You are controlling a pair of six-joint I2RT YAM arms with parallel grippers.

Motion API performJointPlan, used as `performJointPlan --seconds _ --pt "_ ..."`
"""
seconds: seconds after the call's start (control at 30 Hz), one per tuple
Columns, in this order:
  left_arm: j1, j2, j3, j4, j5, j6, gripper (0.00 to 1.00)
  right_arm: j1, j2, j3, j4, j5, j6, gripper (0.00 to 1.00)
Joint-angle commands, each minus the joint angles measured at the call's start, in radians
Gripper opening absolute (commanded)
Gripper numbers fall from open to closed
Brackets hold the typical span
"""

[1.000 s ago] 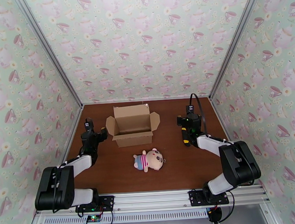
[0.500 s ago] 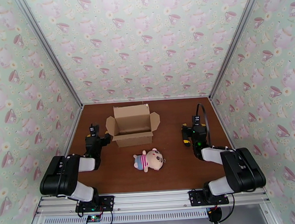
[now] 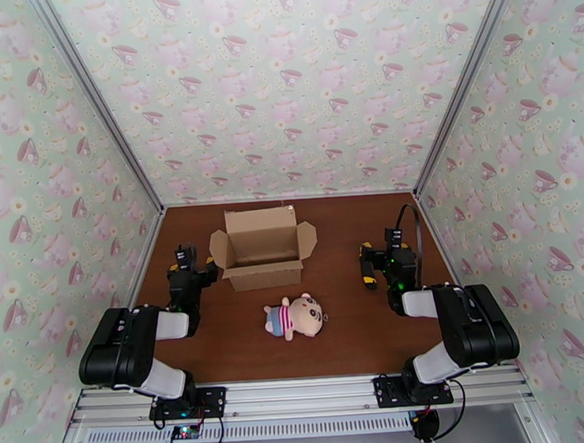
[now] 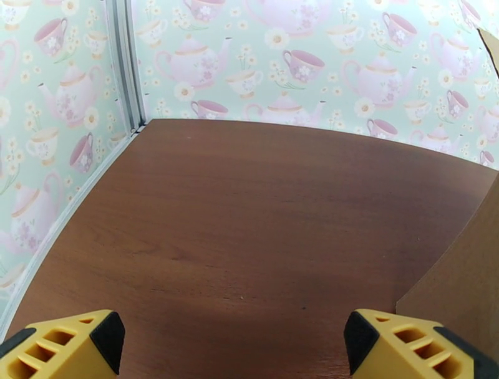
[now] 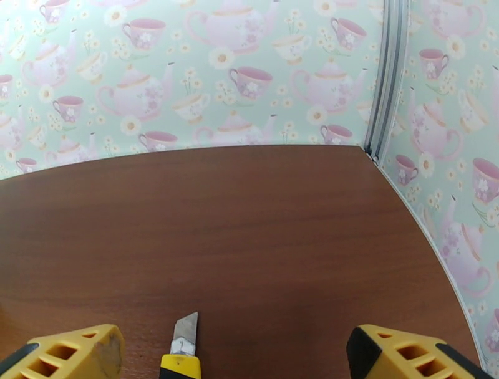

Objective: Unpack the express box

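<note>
Top external view has the express box [image 3: 261, 256] sitting toward the far middle of the tabletop [image 3: 354, 333]. All four flaps are spread outward and its mouth faces up. A pink plush doll [image 3: 295, 316] lies on its side just near of the box, apart from it. With the flaps splayed and the doll out on the wood, I'd judge the unpacking is done or very nearly so.

Both arms are folded low, one on each side of the box, which reads to me as a resting pose rather than a reach. The left end effector [image 3: 190, 260] sits just left of the box's left flap. In the left wrist view its jaws are spread wide and the left end effector [image 4: 234, 349] has only bare wood between its fingers. A brown cardboard flap [image 4: 461, 268] rises close beside the right finger, and I can't tell whether they touch.

The right end effector [image 3: 387, 254] is well to the right of the box. In the right wrist view the right end effector [image 5: 240, 355] is also fully spread and grips nothing. A utility knife [image 5: 181, 352] lies on the tabletop between its fingers with the blade pointing far. It was probably set there out of the way once the tape was cut.
</note>
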Motion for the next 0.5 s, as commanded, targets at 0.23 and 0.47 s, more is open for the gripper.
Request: performJointPlan --seconds 0.23,0.47 --pt "-0.009 0.013 0.019 0.027 -0.043 0.013 1.0 0.001 0.011 -0.013 0.026 -0.026 0.014 1.0" --pt "-0.009 0.013 0.02 0.027 -0.044 0.013 1.0 0.001 0.009 -0.014 0.026 -0.026 0.014 1.0"
